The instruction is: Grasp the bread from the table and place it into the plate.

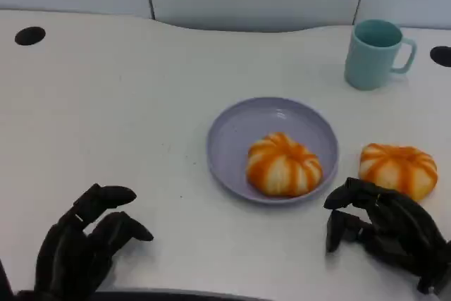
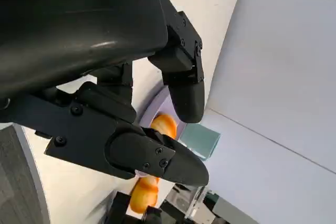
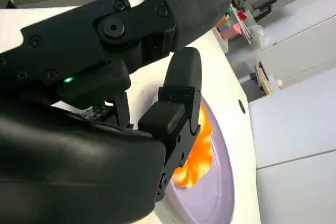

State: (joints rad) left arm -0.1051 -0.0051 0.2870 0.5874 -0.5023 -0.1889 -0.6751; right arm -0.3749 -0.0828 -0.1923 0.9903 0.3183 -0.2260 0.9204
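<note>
White table (image 1: pixel 127 103), wide and flat, with a pale panelled wall behind its far edge. Two dark round holes in the tabletop, one at far left (image 1: pixel 29 35), one at far right (image 1: pixel 442 55).

Round lavender plate (image 1: pixel 232 132) near table centre, shallow rim. In its right-hand, nearer part sits an orange-and-white striped bread bun (image 1: pixel 283 165), wholly within the rim. Same bun shows beyond the fingers in the right wrist view (image 3: pixel 202 150), resting on the plate (image 3: pixel 223 182).

Second orange-and-white striped bun (image 1: pixel 398 168) lies on the bare table just right of the plate, apart from the rim. Nothing between it and the plate.

Black right hand (image 1: pixel 384 234) at lower right, just in front of the second bun; fingers (image 1: pixel 345 199) curled partly inward but spread, nothing held between them. Uppermost fingers sit very close to the bun's near edge; cannot tell whether they touch.

Black left hand (image 1: pixel 81 244) at lower left, held clear above the table, well apart from the plate; fingers (image 1: pixel 113 195) apart and loosely bent, holding nothing.

Pale teal ceramic mug (image 1: pixel 375 54) upright at far right behind the plate, handle to the right, well clear of both buns.
</note>
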